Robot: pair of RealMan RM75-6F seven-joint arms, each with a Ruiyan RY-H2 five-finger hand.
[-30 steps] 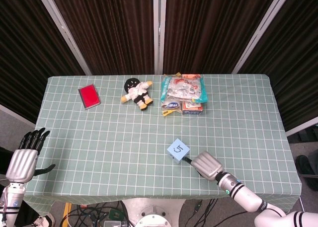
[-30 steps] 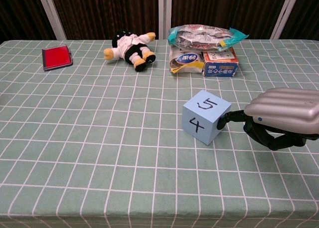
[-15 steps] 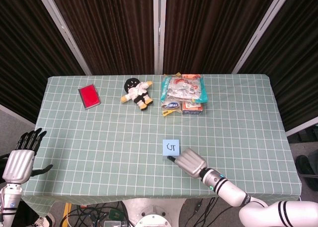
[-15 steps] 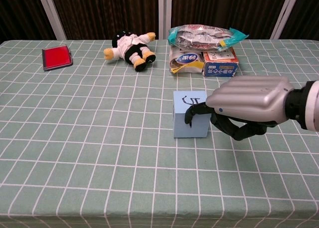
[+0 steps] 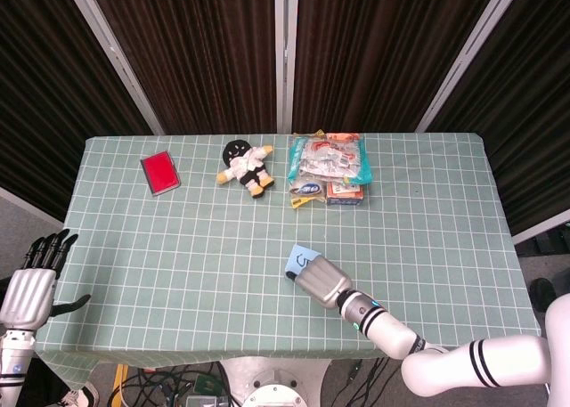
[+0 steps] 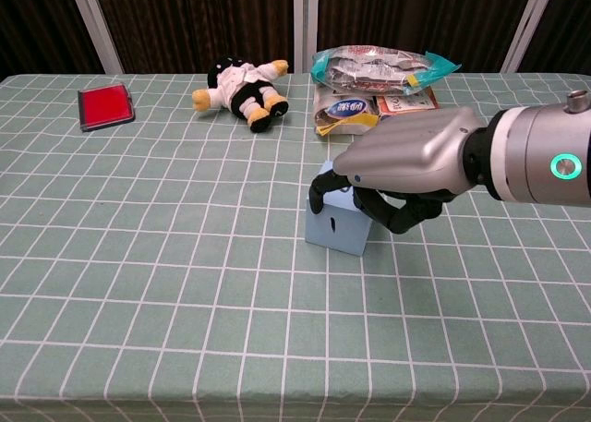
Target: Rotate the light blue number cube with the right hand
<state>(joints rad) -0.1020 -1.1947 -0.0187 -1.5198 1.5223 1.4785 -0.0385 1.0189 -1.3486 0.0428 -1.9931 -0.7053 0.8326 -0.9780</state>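
The right hand [image 6: 397, 177] reaches over the light blue number cube [image 6: 335, 223], which sits on the checked tablecloth [image 5: 178, 247] near the front middle of the table, its dark fingers [image 6: 325, 188] curled down over the cube's top and far side so that it grips the cube; from above, a handwritten digit shows on the cube's top and can be read as a 5. The left hand [image 5: 31, 278] hangs off the table's left edge, holding nothing, fingers straight and apart. At the back lie a red card case [image 5: 160, 173], a small doll [image 5: 246, 166] and a heap of snack packets [image 5: 329, 168] whose print is too small to read.
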